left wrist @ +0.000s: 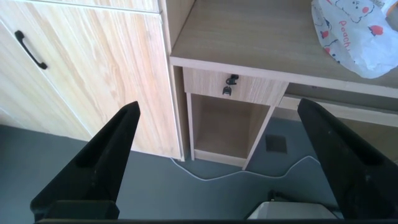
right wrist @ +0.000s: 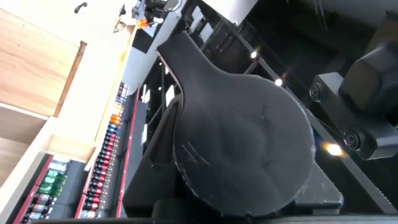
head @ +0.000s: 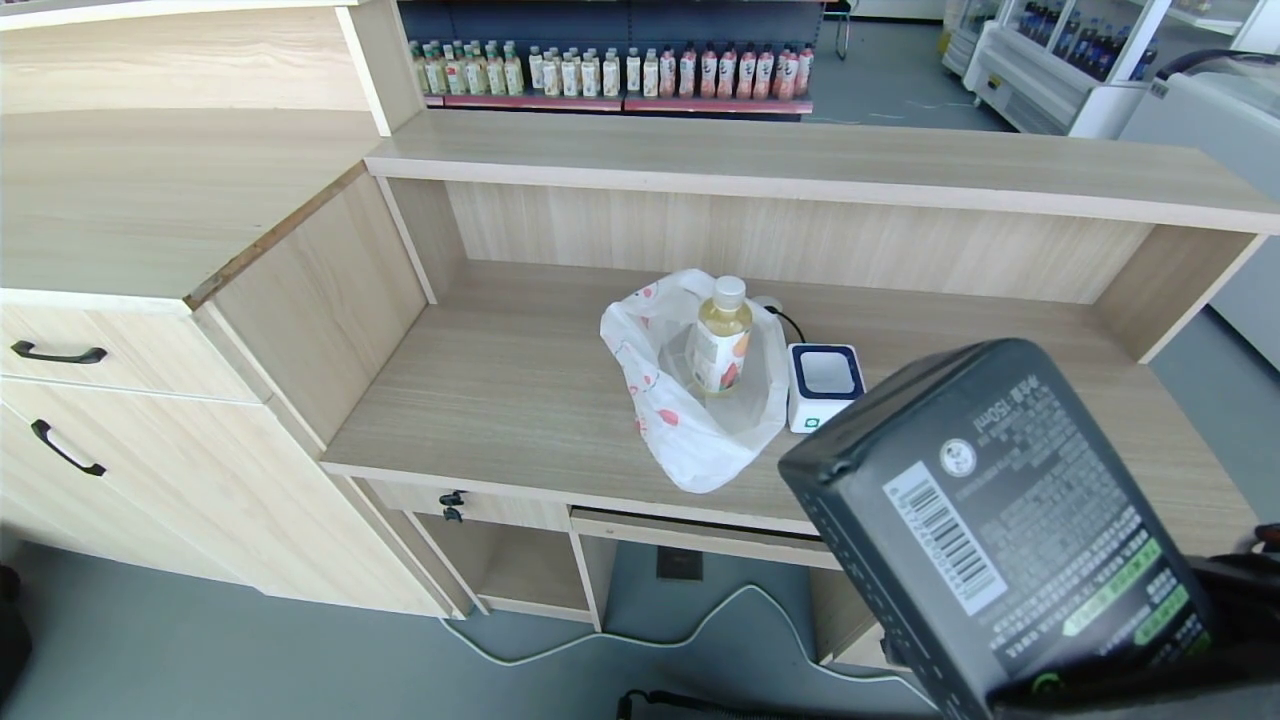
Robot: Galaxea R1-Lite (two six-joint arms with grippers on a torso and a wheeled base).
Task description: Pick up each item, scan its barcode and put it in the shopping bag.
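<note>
Head view: a dark pack [head: 1010, 530] hangs in the air close to the camera, at the right and nearer than the counter [head: 500, 400]. Its face carries a white barcode sticker, a round white mark, dense white print and green strips. The white shopping bag [head: 690, 420], printed with red figures, sits open on the counter. A pale-yellow drink bottle [head: 721, 340] with a white cap and a fruit label stands upright inside it. Just beside the bag, on its right, lies the white-and-blue barcode scanner [head: 824, 384], its black cable [head: 790, 322] running behind. Rows of bottles fill a far shelf [head: 610, 75].

Left wrist view: the left gripper [left wrist: 224, 155] spreads its jaws wide with nothing between, over grey floor before a keyed drawer [left wrist: 231, 86].

Right wrist view: the right gripper [right wrist: 230, 208] clamps the pack's rounded dark end.
</note>
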